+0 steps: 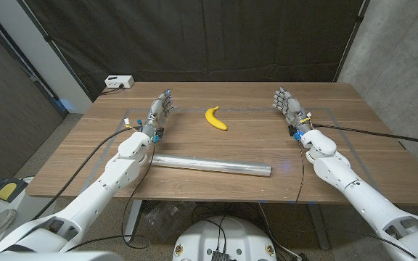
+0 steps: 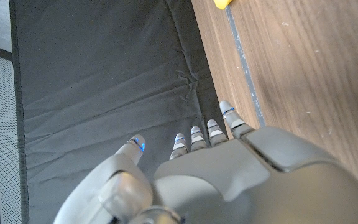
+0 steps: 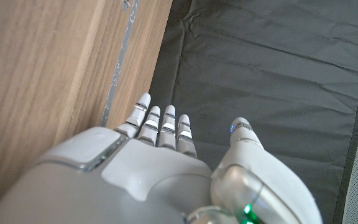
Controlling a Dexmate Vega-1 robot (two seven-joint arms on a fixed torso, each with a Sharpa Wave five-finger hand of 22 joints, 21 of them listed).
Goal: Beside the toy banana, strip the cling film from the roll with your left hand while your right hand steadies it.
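Observation:
A long silvery cling film roll (image 1: 210, 166) lies across the near middle of the wooden table (image 1: 252, 145). The yellow toy banana (image 1: 215, 119) lies farther back, near the centre; its tip (image 2: 222, 3) also shows in the left wrist view. My left hand (image 1: 160, 112) stands at the left, beyond the roll's left end, fingers stretched out and holding nothing. My right hand (image 1: 289, 106) stands at the right, well clear of the roll, fingers likewise straight and empty. The wrist views show each hand's palm side, the left hand (image 2: 229, 180) and the right hand (image 3: 142, 180).
A white box (image 1: 119, 82) sits at the table's far left corner. Tape lines (image 1: 325, 110) mark a rectangle on the tabletop. Black cables (image 1: 383, 134) trail from both arms. A dark curtain (image 1: 216, 36) hangs behind the table.

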